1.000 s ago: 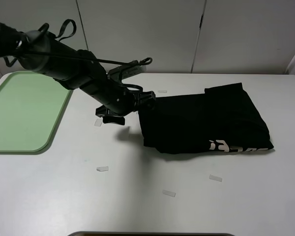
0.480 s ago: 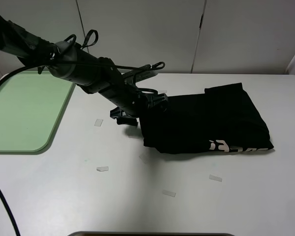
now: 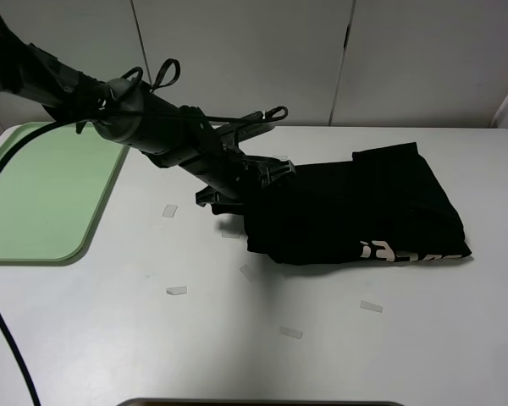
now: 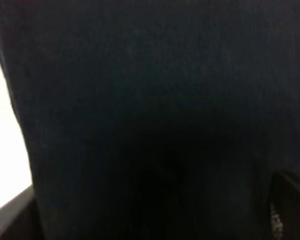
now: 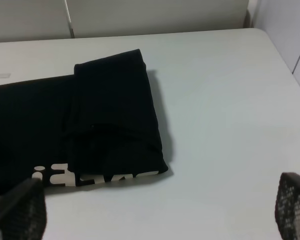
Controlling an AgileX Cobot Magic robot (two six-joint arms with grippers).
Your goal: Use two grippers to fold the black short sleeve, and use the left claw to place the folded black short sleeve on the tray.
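A white table [image 3: 102,347] is seen from above. A green tray [image 3: 34,211] is laid on it at nine o'clock. A folded black shirt [image 3: 364,203] is spread on it at three o'clock. Small pale bits of tape [image 3: 176,290] are scattered toward six o'clock.

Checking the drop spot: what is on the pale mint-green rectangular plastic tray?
Nothing shows on the pale green plastic tray; the black left arm covers part of its far edge, so that strip cannot be seen.

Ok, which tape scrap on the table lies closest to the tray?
The tape scrap between the tray and the left gripper; the rest lie nearer the front edge or further right.
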